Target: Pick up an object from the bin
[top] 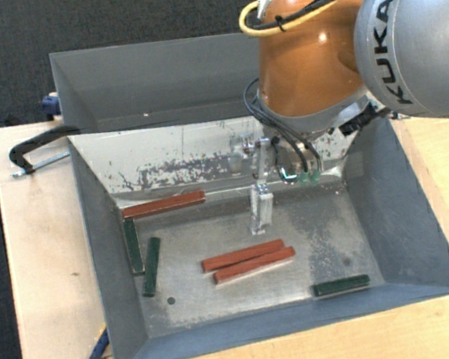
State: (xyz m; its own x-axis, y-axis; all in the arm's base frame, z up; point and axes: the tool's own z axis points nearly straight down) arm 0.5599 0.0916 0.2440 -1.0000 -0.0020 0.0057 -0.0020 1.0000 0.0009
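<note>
My gripper (259, 226) hangs in the middle of the bin, under the orange cover, and nothing shows in it. Just in front of it two red-brown flat sticks lie side by side on the bin floor, the far one (247, 256) and the near one (255, 268), both running left to right. The gripper tip is a little behind the far stick and apart from it.
A third red-brown stick (163, 204) lies along the back wall at the left. Two dark green sticks (133, 245) (150, 266) rest by the left wall. Another dark green stick (341, 286) lies at the front right corner. The arm and its cables cover the back right.
</note>
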